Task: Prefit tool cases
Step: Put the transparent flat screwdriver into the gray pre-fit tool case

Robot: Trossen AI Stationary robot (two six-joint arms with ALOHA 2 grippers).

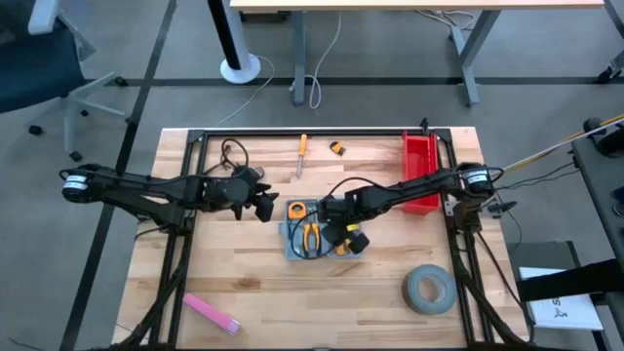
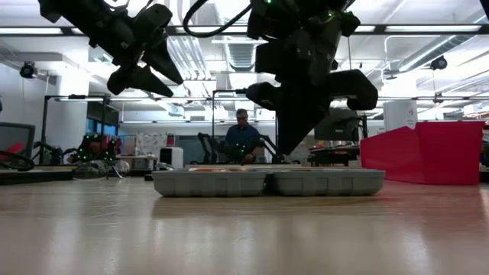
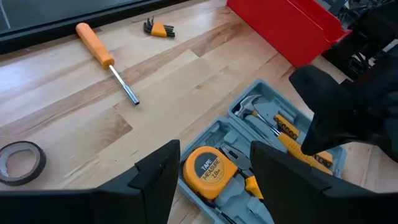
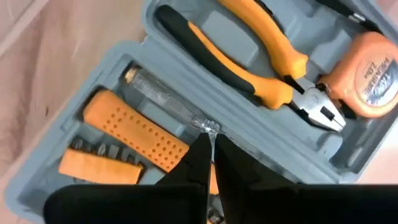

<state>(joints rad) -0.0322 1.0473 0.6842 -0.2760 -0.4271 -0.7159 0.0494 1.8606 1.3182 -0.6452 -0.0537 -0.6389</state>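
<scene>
The blue-grey tool case [image 1: 292, 237] lies open and flat at the table's middle, also seen in the low view [image 2: 267, 182]. It holds orange pliers [image 4: 261, 62], a tape measure [image 3: 208, 169], a hammer [image 3: 249, 107] and an orange dotted handle [image 4: 134, 130]. My right gripper [image 4: 211, 140] is shut and points steeply down into the case's right half [image 1: 343, 232], with its tips at the shiny end of a clear rod-shaped tool [image 4: 168, 99]. My left gripper [image 3: 216, 152] hangs open above the table, just left of the case [image 1: 265, 207]. My right gripper's shut fingertips [image 4: 202, 149] stand at the shiny end [image 4: 208, 126] of the clear rod-shaped tool, which lies in its recess. They come from above, slanting down. I cannot tell whether they touch it or have it between them.
A red bin [image 1: 419, 171] stands at the far right and a grey tape roll [image 1: 429, 290] at the near right. An orange screwdriver [image 1: 301, 154], a hex key set [image 1: 337, 148] and a small dark tape ring [image 3: 22, 163] lie far. A pink object [image 1: 210, 312] lies near left. A person [image 2: 243, 137] sits beyond the table.
</scene>
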